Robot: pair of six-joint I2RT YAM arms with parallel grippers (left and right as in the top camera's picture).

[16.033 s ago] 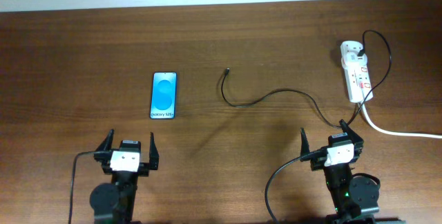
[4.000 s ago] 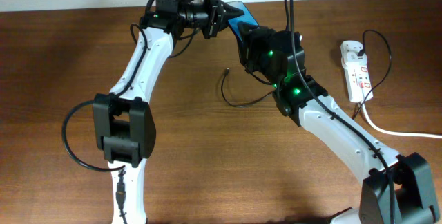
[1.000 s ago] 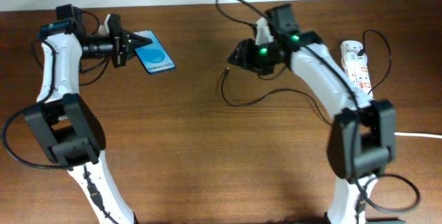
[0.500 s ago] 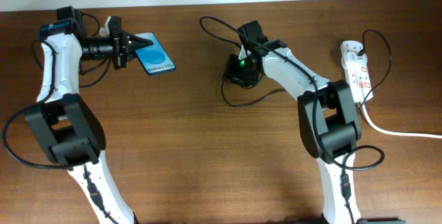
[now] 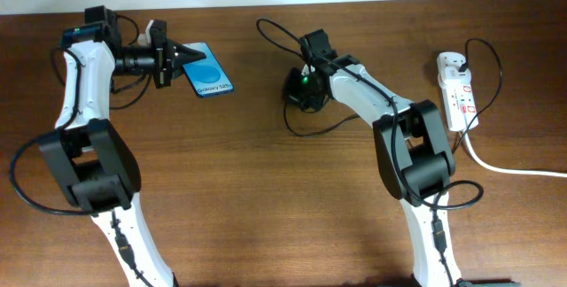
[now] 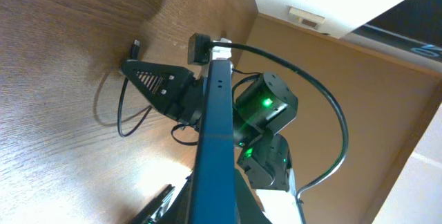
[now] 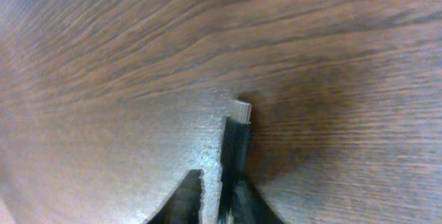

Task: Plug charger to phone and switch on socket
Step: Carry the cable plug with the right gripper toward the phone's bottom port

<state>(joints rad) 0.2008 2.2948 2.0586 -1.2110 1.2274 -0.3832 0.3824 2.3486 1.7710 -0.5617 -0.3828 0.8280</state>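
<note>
Left tool [image 5: 180, 58] is clenched on the phone [image 5: 209, 75], held above the desk [image 5: 266, 207]; right tool [image 5: 297, 92] straddles the charger [image 7: 235, 141] plug on the wood, pinched or not I can't tell, so plugging in and switching the socket [image 5: 458, 92] are both undone.

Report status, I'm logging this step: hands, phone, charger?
Left hand shut on the phone, held off the table. Right hand down astride the charger plug, grip unconfirmed. Not plugged in yet; nothing between them.
</note>
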